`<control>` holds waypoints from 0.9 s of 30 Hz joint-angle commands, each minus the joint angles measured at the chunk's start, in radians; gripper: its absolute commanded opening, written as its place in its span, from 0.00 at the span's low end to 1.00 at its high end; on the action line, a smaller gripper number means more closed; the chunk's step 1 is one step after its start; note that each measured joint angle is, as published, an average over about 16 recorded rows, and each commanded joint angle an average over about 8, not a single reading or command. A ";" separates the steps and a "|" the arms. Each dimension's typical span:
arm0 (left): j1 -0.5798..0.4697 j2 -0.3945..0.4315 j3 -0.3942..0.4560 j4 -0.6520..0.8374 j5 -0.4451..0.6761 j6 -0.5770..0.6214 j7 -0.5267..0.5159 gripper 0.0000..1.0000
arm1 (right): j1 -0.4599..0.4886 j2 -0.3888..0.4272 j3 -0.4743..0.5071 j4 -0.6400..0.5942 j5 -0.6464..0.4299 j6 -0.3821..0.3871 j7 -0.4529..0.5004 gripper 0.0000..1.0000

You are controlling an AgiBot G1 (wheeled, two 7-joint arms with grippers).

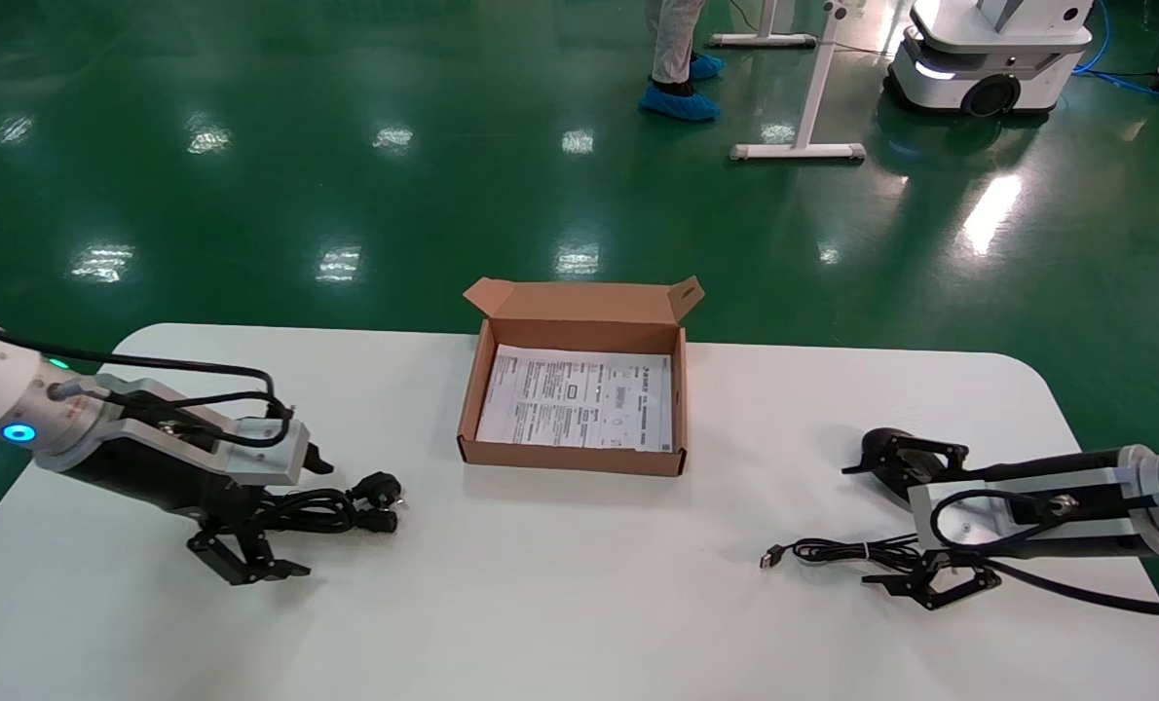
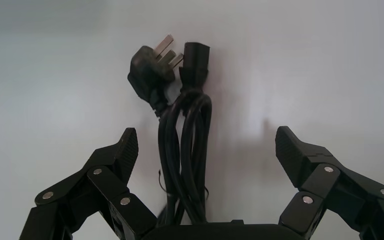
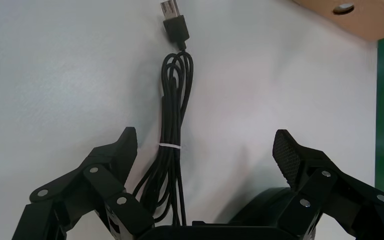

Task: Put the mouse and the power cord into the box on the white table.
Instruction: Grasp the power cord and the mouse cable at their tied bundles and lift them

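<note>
White tabletop (image 1: 560, 584): both my tools gape empty, left tool (image 2: 205, 165) straddling floppy power cord (image 2: 185, 145) mid-bundle, right tool (image 3: 205, 165) over light mouse (image 3: 260, 202).

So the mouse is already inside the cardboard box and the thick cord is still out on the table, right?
Not quite. In the head view the mouse lies on the white table by the right gripper, and the box holds only its printed sheet. The power cord does lie on the table, under the left gripper.
</note>
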 commanded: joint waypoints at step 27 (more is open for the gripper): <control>0.020 0.036 0.005 0.065 0.007 -0.031 0.040 0.00 | 0.026 -0.020 -0.006 -0.090 -0.011 0.016 -0.025 0.00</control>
